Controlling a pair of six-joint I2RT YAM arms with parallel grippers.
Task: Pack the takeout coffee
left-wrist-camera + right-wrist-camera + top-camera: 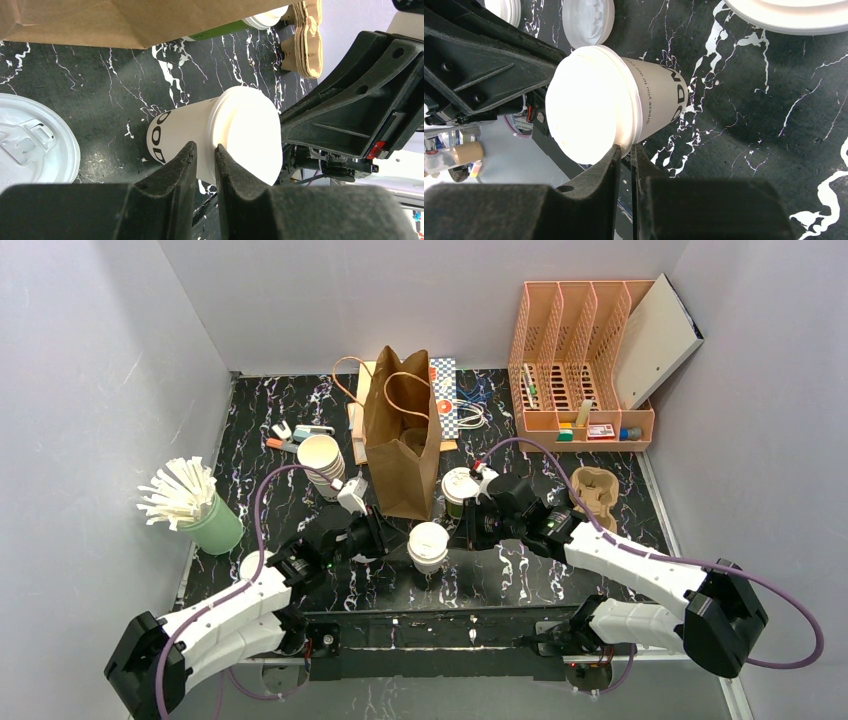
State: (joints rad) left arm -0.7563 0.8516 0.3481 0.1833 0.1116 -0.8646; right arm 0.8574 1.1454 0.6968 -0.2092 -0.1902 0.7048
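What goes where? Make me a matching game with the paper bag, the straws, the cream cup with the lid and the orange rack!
Things:
1. brown paper bag
2. white straws
3. pale cream cup
4. peach rack

Places:
A. far right corner at the back
B. bunched in a green holder on the left
C. standing open in the middle
D. just in front of the bag, towards its right corner

Pairs: 1-C, 2-B, 3-D, 4-A
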